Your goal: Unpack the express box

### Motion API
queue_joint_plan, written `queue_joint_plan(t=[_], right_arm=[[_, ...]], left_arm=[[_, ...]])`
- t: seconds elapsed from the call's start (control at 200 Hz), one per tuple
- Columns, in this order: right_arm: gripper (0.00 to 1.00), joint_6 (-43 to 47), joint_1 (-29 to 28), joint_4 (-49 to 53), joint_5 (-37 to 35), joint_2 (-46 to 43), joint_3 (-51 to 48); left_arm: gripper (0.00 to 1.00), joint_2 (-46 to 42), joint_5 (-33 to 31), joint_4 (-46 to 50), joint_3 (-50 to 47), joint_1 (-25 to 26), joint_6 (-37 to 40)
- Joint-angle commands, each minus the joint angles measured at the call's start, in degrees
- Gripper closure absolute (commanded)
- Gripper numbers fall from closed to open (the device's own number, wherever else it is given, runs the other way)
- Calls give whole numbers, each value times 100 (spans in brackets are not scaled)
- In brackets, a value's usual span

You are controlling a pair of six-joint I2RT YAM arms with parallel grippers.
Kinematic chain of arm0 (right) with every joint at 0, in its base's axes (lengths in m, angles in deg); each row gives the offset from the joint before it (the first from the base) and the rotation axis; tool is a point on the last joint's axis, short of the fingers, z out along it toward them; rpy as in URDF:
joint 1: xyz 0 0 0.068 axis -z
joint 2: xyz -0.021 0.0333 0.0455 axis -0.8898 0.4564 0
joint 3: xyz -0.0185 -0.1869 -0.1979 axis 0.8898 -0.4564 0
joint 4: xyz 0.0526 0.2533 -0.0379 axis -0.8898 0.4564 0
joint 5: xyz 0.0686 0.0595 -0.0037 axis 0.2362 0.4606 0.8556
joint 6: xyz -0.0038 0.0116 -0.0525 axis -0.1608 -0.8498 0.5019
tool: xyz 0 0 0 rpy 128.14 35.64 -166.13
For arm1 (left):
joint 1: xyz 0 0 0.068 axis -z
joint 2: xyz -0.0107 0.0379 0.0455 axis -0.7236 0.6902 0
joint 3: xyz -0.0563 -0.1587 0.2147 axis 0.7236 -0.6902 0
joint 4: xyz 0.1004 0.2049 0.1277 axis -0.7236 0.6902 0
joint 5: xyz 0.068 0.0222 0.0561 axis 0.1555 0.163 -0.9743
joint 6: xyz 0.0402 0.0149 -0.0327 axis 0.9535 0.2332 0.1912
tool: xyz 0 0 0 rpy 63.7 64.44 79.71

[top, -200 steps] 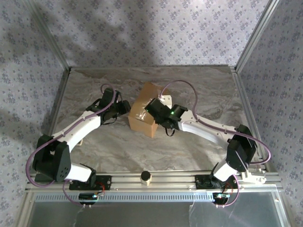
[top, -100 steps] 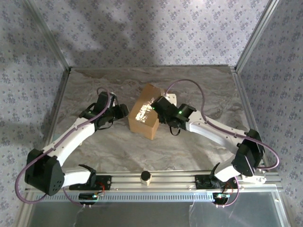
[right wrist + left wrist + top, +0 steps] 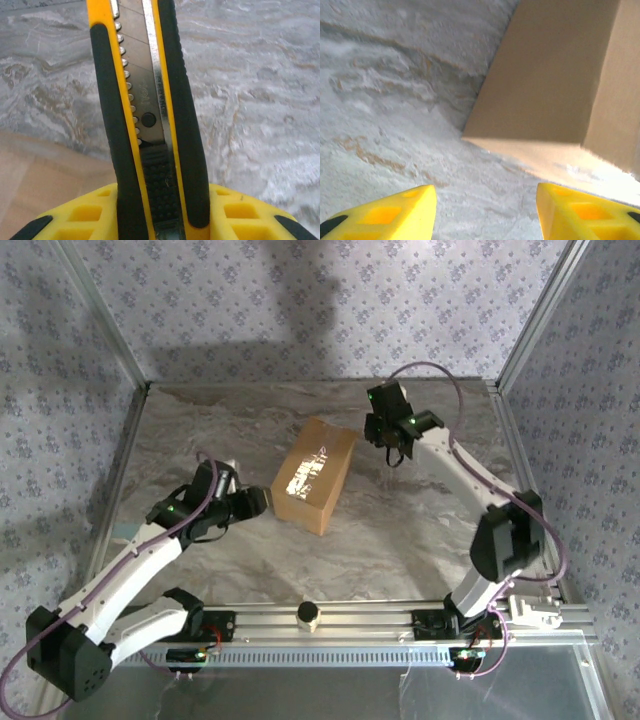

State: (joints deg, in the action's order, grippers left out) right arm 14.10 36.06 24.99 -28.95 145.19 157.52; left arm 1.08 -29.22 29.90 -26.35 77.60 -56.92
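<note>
1. Reaching low and long across the desk (image 3: 420, 530), the left arm points its left gripper (image 3: 257, 502) at the near left corner of the express box (image 3: 315, 475).
2. This gripper is released. Its blunt yellow fingers (image 3: 395, 215) stand apart over bare desk, with the box corner (image 3: 555, 75) just ahead of them and not between them.
3. The right arm rises from its base and stretches far out, carrying the right gripper (image 3: 385, 432) past the box's far end and clear of it.
4. The right gripper (image 3: 165, 215) is clenched on a utility knife (image 3: 150, 100), which stands straight out from between its fingers.
5. The knife has a yellow body, black rubbery side grips, a notched slider track and a steel strip.
6. The box is plain matte tan cardboard, rectangular and sharp-edged, with a glossy tape strip on top. It lies flat between the two grippers.
7. The desk surface is grey-white marbling with brownish veins.
</note>
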Motion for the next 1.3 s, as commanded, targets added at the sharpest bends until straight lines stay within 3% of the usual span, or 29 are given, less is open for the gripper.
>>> queue_joint_plan(t=[0.0, 0.195, 0.635, 1.294], right_arm=[[100, 465, 68, -158, 413, 676, 728], [100, 440, 51, -269, 777, 1447, 1336], [100, 550, 7, -185, 961, 2056, 1771], [100, -280, -655, -632, 667, 330, -908]], left_arm=[[45, -22, 137, 51, -93, 250, -242], [44, 205, 251, -448, -123, 349, -409], [45, 856, 305, -850, 87, 421, -531], [45, 1631, -211, -627, 676, 73, -287]])
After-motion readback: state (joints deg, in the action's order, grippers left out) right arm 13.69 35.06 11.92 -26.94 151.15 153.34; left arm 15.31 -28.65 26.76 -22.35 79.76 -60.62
